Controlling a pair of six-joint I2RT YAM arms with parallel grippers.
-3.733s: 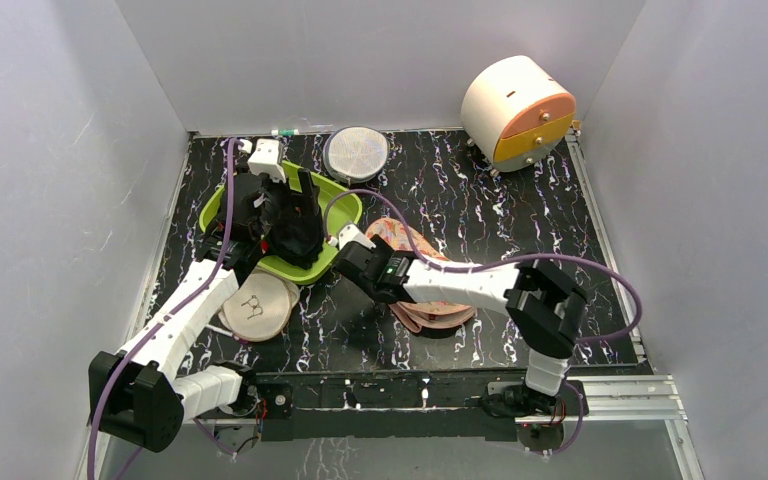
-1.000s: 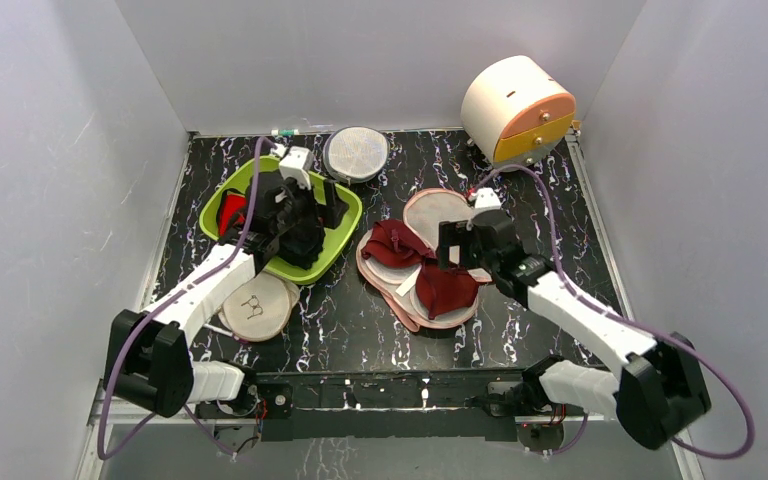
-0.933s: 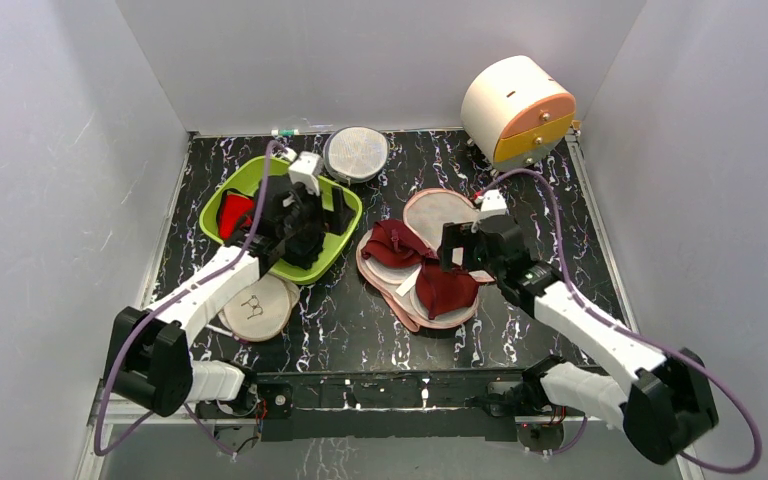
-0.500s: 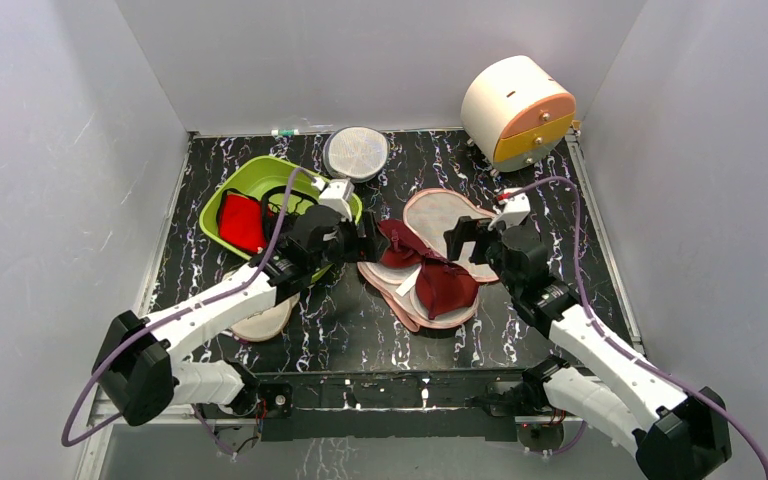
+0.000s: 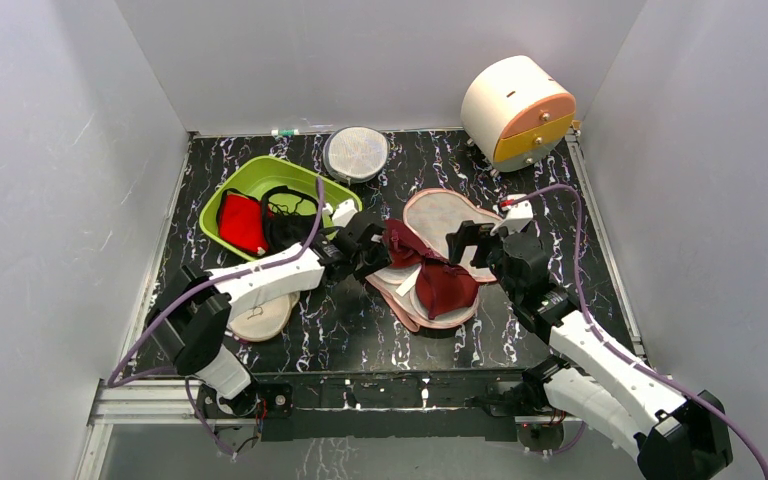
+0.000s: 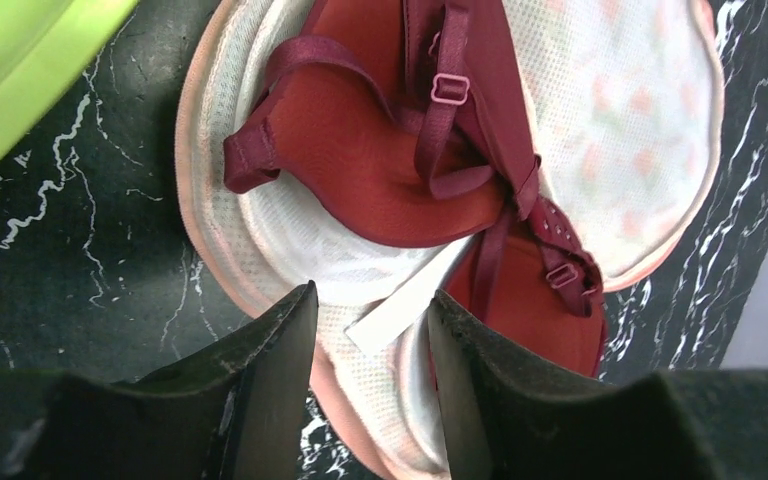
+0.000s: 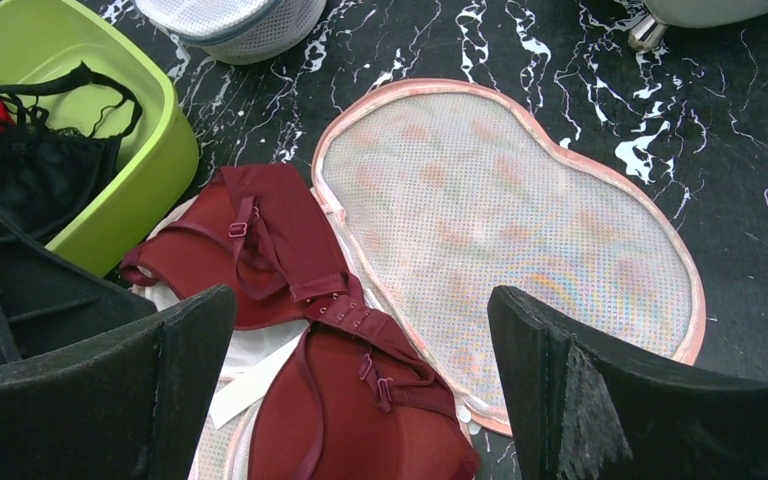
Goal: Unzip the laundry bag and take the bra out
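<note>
In the middle of the counter (image 5: 430, 160), the laundry bag (image 5: 440, 212) is lying unzipped, its pale mesh lid flopped back. The wine-red bra (image 5: 447, 288), 2 smooth cups, is resting inside. The left hand (image 5: 372, 250) and right hand (image 5: 472, 245) are hovering alongside, only the right one's fingers spread wide, gripping nothing.

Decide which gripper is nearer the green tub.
Left. The left gripper hovers just right of the tub; the right gripper is farther right, across the open pouch.

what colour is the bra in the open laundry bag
The bra is dark wine red, clearest in the left wrist view.
</note>
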